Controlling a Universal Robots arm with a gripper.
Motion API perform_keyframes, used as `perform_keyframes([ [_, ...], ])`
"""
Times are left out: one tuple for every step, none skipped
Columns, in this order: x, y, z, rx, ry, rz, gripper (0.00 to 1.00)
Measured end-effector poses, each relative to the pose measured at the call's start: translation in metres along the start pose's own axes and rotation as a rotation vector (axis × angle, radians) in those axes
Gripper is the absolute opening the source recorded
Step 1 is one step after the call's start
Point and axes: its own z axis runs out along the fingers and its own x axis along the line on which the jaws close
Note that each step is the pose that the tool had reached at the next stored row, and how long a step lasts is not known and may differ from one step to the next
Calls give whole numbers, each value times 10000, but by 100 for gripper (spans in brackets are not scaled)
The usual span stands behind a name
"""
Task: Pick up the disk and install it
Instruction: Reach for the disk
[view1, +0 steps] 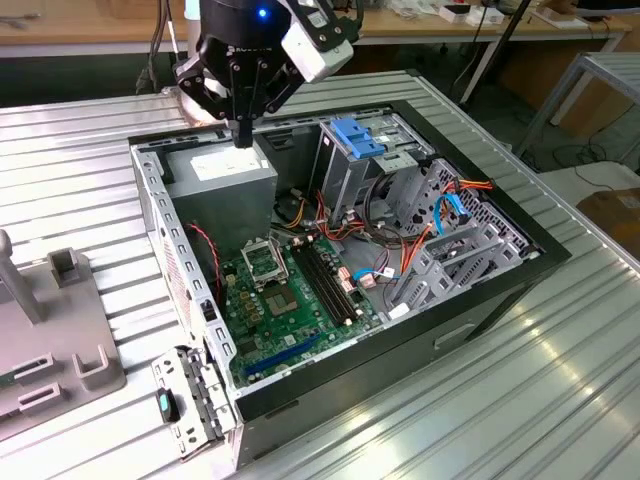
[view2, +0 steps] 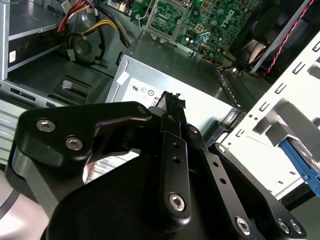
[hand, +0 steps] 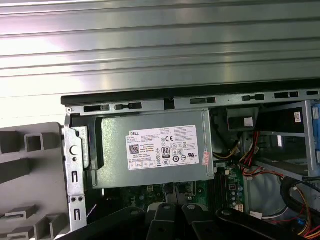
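The disk (view2: 299, 159) shows its blue rail outside the case.

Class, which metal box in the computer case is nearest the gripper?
The white-labelled grey power supply, right under the gripper; the blue-topped drive cage stands farther off.

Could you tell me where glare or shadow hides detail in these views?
In the exterior view, the ribbed table gleams at the exterior view's right; in the first wrist view, glare whitens the table beside the computer case; in the second wrist view, the gripper looms dark.
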Motion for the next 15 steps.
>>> perform_keyframes([
  [3, -1, 0, 1, 0, -1, 11],
  [8, -1, 0, 2, 1, -1, 11],
  [32, -3, -1, 2, 1, -2, 11],
  [44, -4, -1, 2, 1, -2, 11],
  [54, -5, -1, 2, 1, -2, 11],
  [70, -6, -1, 2, 0, -2, 11],
  [77, -6, -2, 2, 1, -2, 11],
  [98, -8, -2, 2, 0, -1, 11],
  [118, -9, -2, 2, 0, -1, 11],
  [133, -11, -2, 2, 1, -1, 11],
  [151, -12, -3, 2, 1, -1, 11],
  [164, -13, -3, 2, 1, -1, 11],
  [190, -15, -4, 3, 1, -1, 11],
  [209, -16, -5, 3, 1, -2, 11],
  [224, -18, -5, 3, 1, -2, 11],
])
